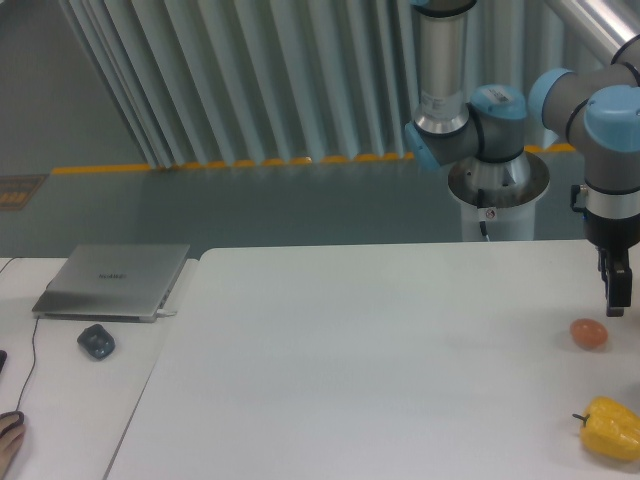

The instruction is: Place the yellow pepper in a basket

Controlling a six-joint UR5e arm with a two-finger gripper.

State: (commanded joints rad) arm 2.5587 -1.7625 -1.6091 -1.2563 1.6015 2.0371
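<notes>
The yellow pepper [612, 428] lies on its side on the white table [350, 360] at the lower right, its dark-green stem pointing left. My gripper [618, 298] hangs at the right edge of the view, above and behind the pepper and high above the table, which also holds an orange egg-shaped ball [589, 333]. It is partly cut off by the frame, so I cannot tell whether its fingers are open or shut. It holds nothing that I can see. No basket is in view.
A closed grey laptop [112, 281] and a dark mouse-like object [96, 342] sit on the adjoining desk at the left. The arm's base [496, 190] stands behind the table's far edge. A hand shows at the bottom left corner [10, 440].
</notes>
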